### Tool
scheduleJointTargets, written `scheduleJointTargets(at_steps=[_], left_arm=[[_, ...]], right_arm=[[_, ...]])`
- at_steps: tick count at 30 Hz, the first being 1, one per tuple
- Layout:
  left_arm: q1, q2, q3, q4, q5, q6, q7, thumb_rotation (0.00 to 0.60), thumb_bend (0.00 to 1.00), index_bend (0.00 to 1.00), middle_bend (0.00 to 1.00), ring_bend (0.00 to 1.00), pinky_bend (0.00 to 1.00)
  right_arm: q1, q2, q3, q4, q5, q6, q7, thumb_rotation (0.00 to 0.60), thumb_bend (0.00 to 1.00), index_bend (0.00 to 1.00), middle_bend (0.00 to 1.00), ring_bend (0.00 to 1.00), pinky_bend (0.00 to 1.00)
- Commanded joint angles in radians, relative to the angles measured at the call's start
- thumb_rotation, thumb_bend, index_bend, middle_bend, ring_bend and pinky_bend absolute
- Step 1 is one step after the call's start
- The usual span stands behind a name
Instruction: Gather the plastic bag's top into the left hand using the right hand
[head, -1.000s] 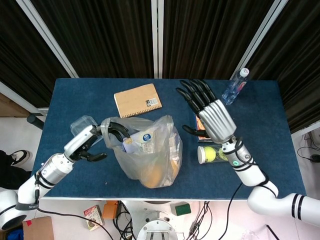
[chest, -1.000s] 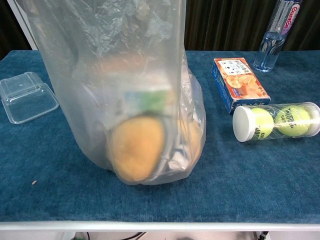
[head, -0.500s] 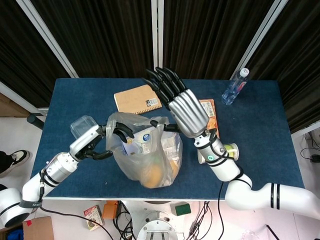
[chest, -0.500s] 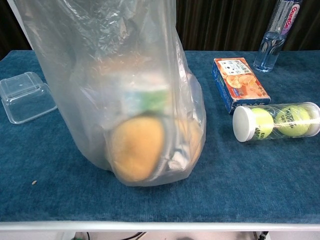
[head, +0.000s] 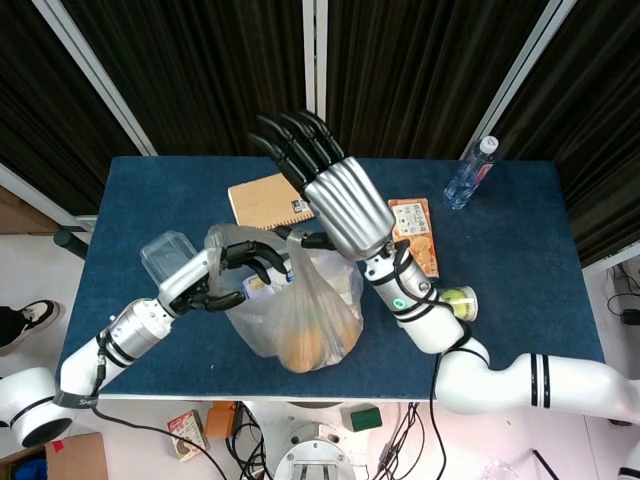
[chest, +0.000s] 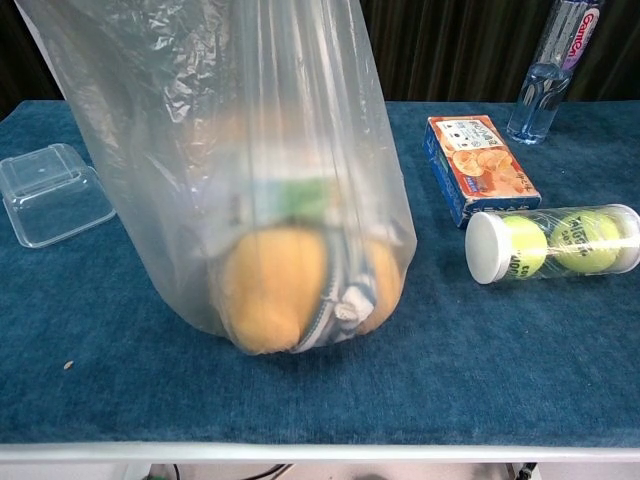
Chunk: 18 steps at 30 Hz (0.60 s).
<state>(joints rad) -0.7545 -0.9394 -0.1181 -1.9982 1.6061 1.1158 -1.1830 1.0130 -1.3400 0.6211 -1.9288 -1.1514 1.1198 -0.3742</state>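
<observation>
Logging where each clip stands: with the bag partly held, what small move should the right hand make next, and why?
Probably sweep the right hand leftward, pushing the loose right side of the plastic bag toward the left hand. The left hand grips only the bag's left top edge, while the right hand is spread flat above the open rim, its thumb hooked in the bag's right side.

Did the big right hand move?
Yes. The right hand went left across the table, from near the bottle to above the bag, by the notebook.
</observation>
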Motion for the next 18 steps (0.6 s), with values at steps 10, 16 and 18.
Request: scheduleJointTargets(at_steps=[10,16,18], left_arm=[[-0.019,-0.014,-0.052,-0.02,-0.073,-0.043,0.033,0.234,0.11,0.3,0.33,0.24,0.39],[-0.031,-0.026,-0.064,-0.03,-0.074,-0.068,0.042,0.231,0.11,0.3,0.33,0.24,0.38],[-0.038,-0.038,-0.07,-0.031,-0.079,-0.077,0.045,0.23,0.11,0.3,0.33,0.24,0.38]], right_arm=[[0.064,-0.029,-0.014,0.003,0.039,0.049,-0.051,0.6,0.16,0.0,0.0,0.0,0.0],[0.097,-0.041,-0.007,0.032,0.084,0.056,-0.064,0.6,0.16,0.0,0.0,0.0,0.0],[0.108,-0.04,-0.005,0.042,0.106,0.05,-0.069,0.6,0.16,0.0,0.0,0.0,0.0]])
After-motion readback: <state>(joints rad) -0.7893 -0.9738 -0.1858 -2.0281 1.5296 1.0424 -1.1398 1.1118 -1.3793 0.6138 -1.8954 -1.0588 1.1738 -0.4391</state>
